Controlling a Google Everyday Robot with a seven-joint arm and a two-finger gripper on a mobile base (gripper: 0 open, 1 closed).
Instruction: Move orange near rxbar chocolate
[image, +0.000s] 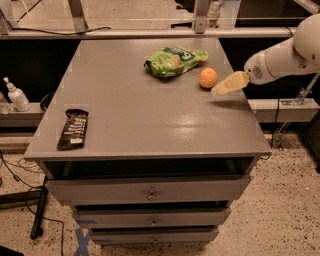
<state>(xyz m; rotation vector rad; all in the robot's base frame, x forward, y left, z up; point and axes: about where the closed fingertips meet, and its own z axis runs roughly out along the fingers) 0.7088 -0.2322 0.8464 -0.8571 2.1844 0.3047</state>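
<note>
The orange (208, 77) sits on the grey table top (150, 115) at the back right, just right of a green snack bag. The rxbar chocolate (73, 129), a dark wrapper with white lettering, lies flat near the front left edge. My gripper (220, 88), with pale yellowish fingers, comes in from the right on a white arm (285, 57). It hovers just right of the orange, close beside it and a little toward the front. The orange is not held.
A green snack bag (173, 61) lies at the back middle, left of the orange. The table is a drawer cabinet with drawers (150, 192) below. A white pump bottle (15, 95) stands on a low ledge at left. Cables lie on the floor.
</note>
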